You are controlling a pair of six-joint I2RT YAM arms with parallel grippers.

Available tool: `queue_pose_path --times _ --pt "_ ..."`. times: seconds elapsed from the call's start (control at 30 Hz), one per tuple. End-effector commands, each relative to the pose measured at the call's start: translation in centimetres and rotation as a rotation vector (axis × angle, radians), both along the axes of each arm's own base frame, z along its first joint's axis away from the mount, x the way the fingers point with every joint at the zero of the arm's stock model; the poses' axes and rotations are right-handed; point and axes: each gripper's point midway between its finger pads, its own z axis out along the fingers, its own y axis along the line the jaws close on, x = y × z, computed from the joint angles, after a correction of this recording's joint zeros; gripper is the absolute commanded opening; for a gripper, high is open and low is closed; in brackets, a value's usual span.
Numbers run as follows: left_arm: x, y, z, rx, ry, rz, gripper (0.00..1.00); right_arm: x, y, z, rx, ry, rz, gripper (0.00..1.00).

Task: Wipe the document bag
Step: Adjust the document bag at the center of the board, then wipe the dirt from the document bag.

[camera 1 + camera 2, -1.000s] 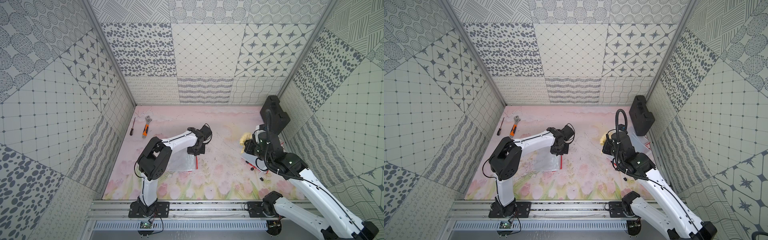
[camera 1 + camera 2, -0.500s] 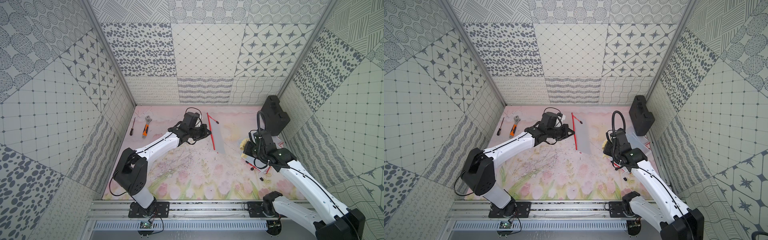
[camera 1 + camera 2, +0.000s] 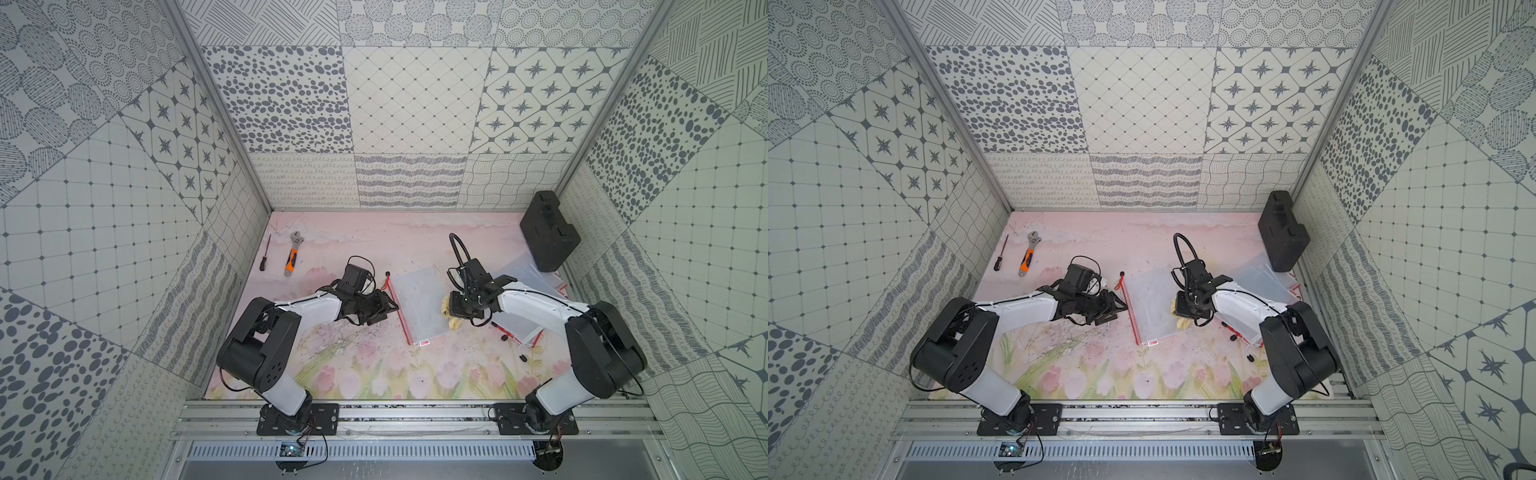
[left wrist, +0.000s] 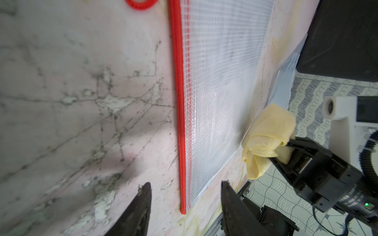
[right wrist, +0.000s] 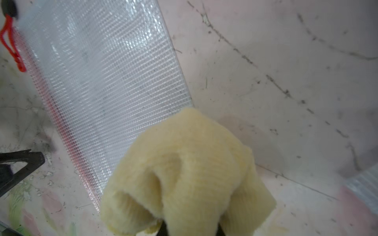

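- My left jaws stand wide with nothing between them, just beside the bag's (image 3: 419, 305) red zip edge (image 4: 180, 114). Only the left wrist view shows that edge running up between the tips.
- My right jaws are clamped on a yellow cloth (image 4: 268, 132) at the bag's opposite long edge. The grip itself shows only in the left wrist view. In the right wrist view the cloth (image 5: 184, 173) covers the jaws and overlaps the bag (image 5: 106, 81).
- In both top views the bag (image 3: 1148, 307) lies flat on the counter (image 3: 374, 365).
- Only the top views show a wrench (image 3: 292, 257) and a screwdriver (image 3: 265, 253), well apart from the bag on its zip side. Beyond its cloth side they show more bags (image 3: 517, 274) and a black case (image 3: 548, 237).
- The counter is a pink floral print, scuffed and cracked beside the bag. Grey-patterned walls (image 3: 407, 104) close it in.
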Motion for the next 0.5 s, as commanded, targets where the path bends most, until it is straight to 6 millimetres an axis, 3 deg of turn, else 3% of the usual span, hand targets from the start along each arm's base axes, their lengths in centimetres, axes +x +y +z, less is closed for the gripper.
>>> queue_pose_path --times 0.0,0.23,0.47 --pt "0.3 -0.1 0.1 -0.017 -0.055 -0.031 0.69 2.5 2.4 1.2 0.084 -0.074 0.041 0.0" --pt "1.0 -0.7 -1.2 -0.007 -0.057 -0.009 0.7 2.0 3.2 0.5 0.137 -0.032 0.016 0.0" --pt "1.2 -0.5 -3.9 0.125 -0.073 0.02 0.46 0.8 2.9 1.0 0.165 -0.022 -0.012 0.0"
